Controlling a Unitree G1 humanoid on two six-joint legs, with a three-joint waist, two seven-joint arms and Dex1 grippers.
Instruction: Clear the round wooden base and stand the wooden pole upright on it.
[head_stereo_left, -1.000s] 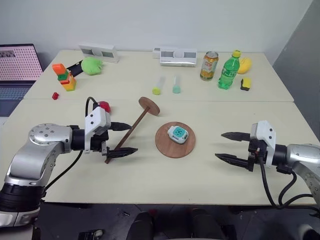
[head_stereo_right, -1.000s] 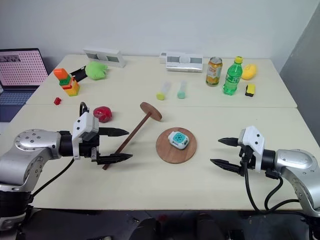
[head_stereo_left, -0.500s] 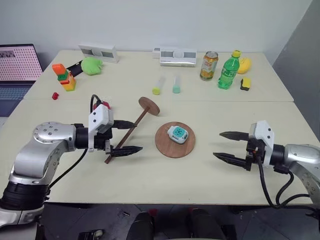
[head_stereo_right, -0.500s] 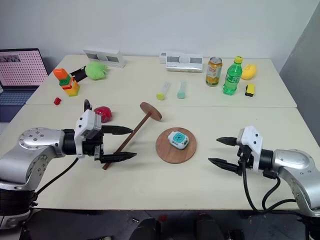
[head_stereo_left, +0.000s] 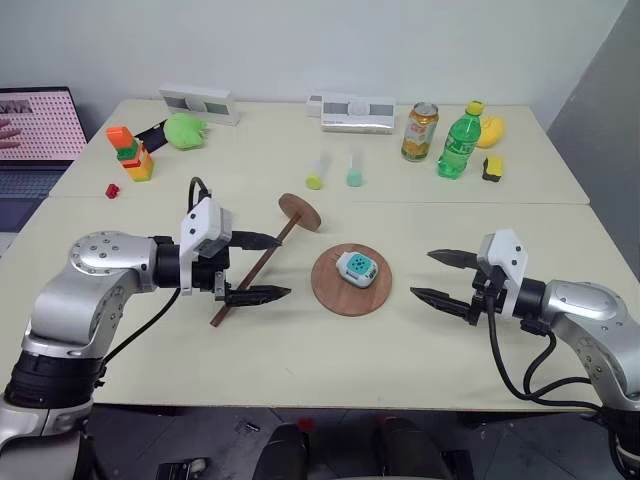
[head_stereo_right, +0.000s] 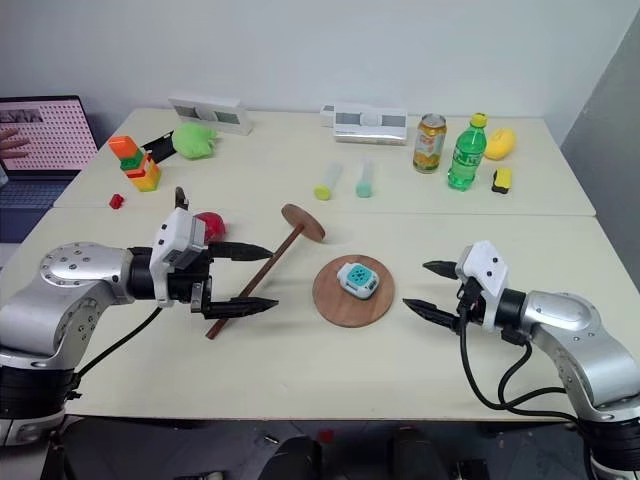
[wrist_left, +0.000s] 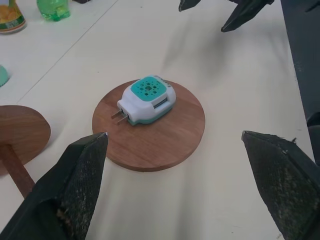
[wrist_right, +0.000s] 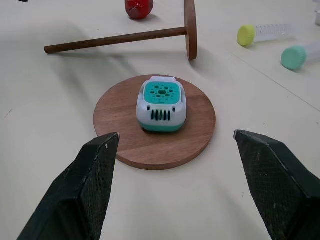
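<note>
Head views: the flat round reddish-brown wooden base (head_stereo_left: 350, 281) lay near the middle of the cream table (head_stereo_left: 300, 350), with a small white-and-teal plug-in device (head_stereo_left: 356, 267) resting on top of it. The thin dark-brown wooden pole (head_stereo_left: 255, 270) lay tilted on the table to the left of the base, apart from it, its fixed disc end propped up at the far side. The left gripper (head_stereo_left: 268, 267) was released, its 2 black fingers spread with the pole's shaft passing beneath them — not grasped. The right gripper (head_stereo_left: 435, 276) hovered right of the base, jaws apart and empty.

Left wrist view: 2 fingers (wrist_left: 75, 187) framed the base and the device, whose 2 metal prongs pointed toward the pole's disc.

Right wrist view: the fingers (wrist_right: 90, 187) stood wide on either side of the base; beyond it lay the pole, a red object (wrist_right: 138, 8) and 2 clear capped tubes (wrist_right: 267, 33).
</note>
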